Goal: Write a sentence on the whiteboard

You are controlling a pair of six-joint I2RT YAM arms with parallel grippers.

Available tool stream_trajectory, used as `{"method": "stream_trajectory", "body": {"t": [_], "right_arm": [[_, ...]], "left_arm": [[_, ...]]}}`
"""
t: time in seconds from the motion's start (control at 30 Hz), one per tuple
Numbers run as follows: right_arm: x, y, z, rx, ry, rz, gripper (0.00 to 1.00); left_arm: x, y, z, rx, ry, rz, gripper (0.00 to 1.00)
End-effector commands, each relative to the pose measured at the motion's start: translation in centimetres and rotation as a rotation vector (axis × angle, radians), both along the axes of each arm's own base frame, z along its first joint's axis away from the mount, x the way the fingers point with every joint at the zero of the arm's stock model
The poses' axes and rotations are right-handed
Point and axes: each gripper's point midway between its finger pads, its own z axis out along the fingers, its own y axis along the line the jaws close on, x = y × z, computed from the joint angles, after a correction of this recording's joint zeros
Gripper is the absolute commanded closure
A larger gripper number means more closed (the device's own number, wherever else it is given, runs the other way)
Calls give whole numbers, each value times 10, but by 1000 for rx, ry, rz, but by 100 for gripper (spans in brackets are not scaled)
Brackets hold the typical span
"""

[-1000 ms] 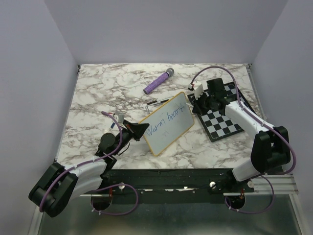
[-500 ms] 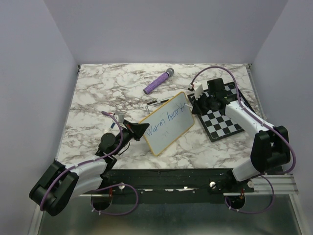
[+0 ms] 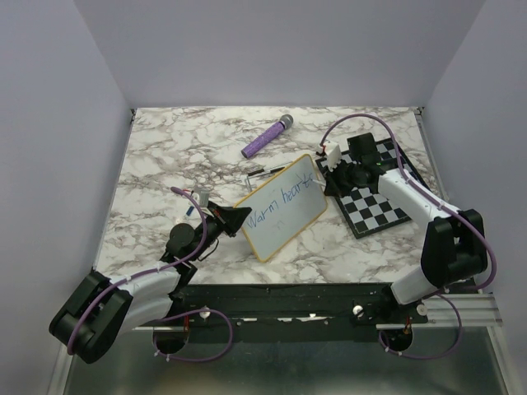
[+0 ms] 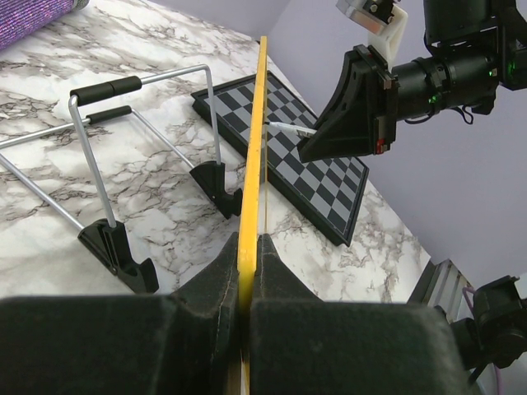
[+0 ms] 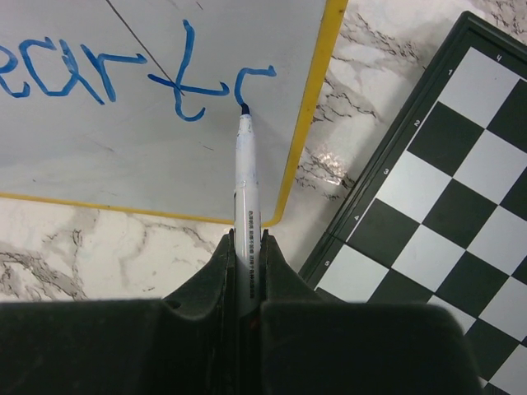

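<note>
In my right wrist view the sentence [image 5: 123, 78] runs off the left edge; I only see its last letters. The marker [image 5: 245, 181] has its back end hidden inside my right pincer [image 5: 247, 247]. In my left wrist view the whiteboard [image 4: 251, 189] shows only its thin edge, so the writing is hidden there.

This looks like a robotics lab test cell, not a lived-in room. The marble-patterned bench [image 3: 165, 156] is boxed in by bare pale walls [image 3: 272, 49] behind it and on both sides. Along the bench's near edge runs a dark metal rail [image 3: 288, 298] with two robot arms [image 3: 123, 296] bolted to it, purple cables [image 3: 365, 115] looping over them. On the bench sit unrelated props: a whiteboard [image 3: 284, 210], a chessboard [image 3: 375, 206] and a purple microphone [image 3: 265, 137].
</note>
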Motion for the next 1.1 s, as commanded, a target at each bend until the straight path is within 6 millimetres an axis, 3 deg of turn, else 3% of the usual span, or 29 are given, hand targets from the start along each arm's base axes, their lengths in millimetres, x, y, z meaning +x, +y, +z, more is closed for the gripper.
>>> {"method": "stream_trajectory", "body": {"t": [0.0, 0.4, 0.83, 0.97, 1.07], "right_arm": [[12, -12, 1, -46, -11, -65, 99], [5, -12, -12, -52, 55, -40, 99], [-9, 4, -5, 24, 86, 52, 99], [-11, 8, 8, 52, 65, 67, 99], [-17, 14, 33, 106, 4, 96, 100]], "left_arm": [[-8, -3, -10, 47, -5, -42, 100], [-8, -3, -9, 46, -6, -42, 100], [-7, -6, -9, 46, -3, -50, 100], [-7, -5, -10, 48, -5, -48, 100], [-7, -4, -12, 53, -4, -45, 100]]}}
